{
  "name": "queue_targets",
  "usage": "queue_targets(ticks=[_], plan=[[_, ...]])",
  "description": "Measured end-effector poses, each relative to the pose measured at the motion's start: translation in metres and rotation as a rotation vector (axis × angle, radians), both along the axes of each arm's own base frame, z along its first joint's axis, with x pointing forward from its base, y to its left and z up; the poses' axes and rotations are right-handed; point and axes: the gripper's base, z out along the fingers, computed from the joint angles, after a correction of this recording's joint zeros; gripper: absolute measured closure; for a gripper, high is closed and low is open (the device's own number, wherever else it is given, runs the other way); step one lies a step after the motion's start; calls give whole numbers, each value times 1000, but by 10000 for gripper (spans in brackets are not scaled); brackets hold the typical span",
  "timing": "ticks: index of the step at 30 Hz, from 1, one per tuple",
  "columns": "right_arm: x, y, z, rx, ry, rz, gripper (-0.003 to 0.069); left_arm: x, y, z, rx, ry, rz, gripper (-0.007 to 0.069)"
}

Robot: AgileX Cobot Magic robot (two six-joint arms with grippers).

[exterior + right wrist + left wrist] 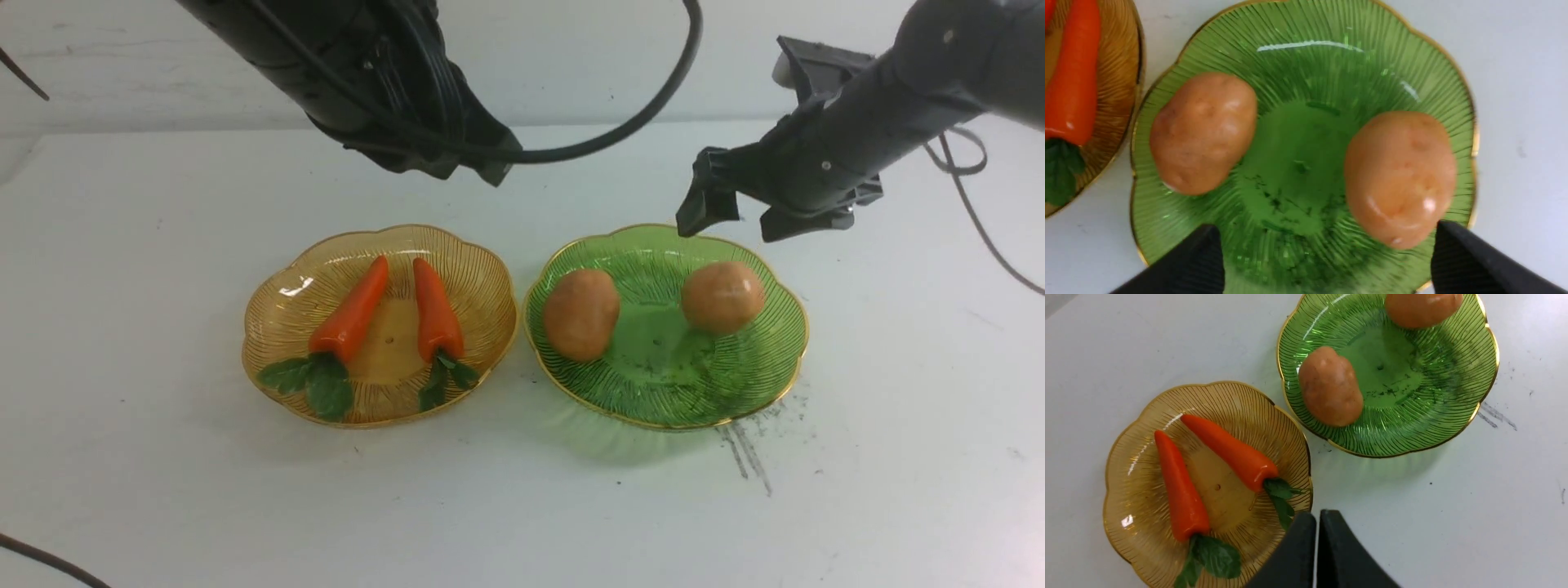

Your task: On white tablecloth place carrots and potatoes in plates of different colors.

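Both potatoes (581, 314) sit in the green plate (759, 367) on the tabletop (163, 245), and both carrots (353, 314) are in the amber plate (486, 314) just left of it. My right end effector (733, 224) hangs wide open and empty over the green plate's far rim. My left end effector (1318, 522) is pinched closed, holding nothing.

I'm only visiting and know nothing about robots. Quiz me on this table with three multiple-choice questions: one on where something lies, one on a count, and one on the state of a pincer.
1. Relative to the amber plate, the carrots lie:
A. inside it
B. beside it
C. under it

2. How many potatoes are in the green plate?
A. one
B. two
C. three

3. The right pincer is:
A. open, holding nothing
B. shut on a potato
C. shut on a carrot

Answers:
1 A: both carrots rest within its gold rim.
2 B: two potatoes sit apart in it.
3 A: its jaws stand wide apart, raised above the plate.
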Motion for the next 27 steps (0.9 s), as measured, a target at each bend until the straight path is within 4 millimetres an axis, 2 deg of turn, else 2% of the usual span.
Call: queue_targets(ticks=[1,2,3,4,5,6,9,11,13,14,15,17,18,19,22,26,27], plan=[[-4,-6,13,-45,-37,-11,137,-7,5,7,-10,-9,4,628],[-15,-14,35,-85,-91,-33,258,-15,10,13,-19,-19,6,628],[-26,-19,53,-105,-131,-55,344,-25,17,22,-37,-38,11,628],[-40,-26,72,-120,-181,-75,433,-32,22,27,-48,-52,12,628],[-56,-32,90,-128,-228,-99,519,-49,33,36,-73,-79,20,628],[-74,-38,107,-126,-270,-124,582,-57,38,38,-82,-84,25,628],[-138,-57,149,-105,-394,-169,657,-95,64,43,-128,-120,45,628],[-174,-66,156,-87,-436,-187,667,-123,83,43,-172,-160,60,628],[-219,-76,164,-46,-544,-202,672,-146,99,35,-221,-194,86,628],[-238,-81,161,-21,-609,-207,673,-156,107,31,-245,-214,100,628],[-246,-82,160,-9,-639,-209,674,-166,114,29,-269,-236,113,628],[-277,-89,159,40,-768,-214,674,-175,121,21,-288,-256,127,628],[-291,-92,149,60,-820,-213,674,-186,129,13,-316,-281,143,628],[-318,-98,144,104,-947,-212,674,-194,135,6,-337,-303,155,628],[-384,-111,95,228,-1236,-215,674,-211,149,-16,-381,-346,181,628],[-412,-117,59,300,-1367,-219,674,-220,155,-39,-412,-381,184,628],[-414,-117,50,309,-1371,-221,674,-223,157,-43,-418,-386,184,628]])
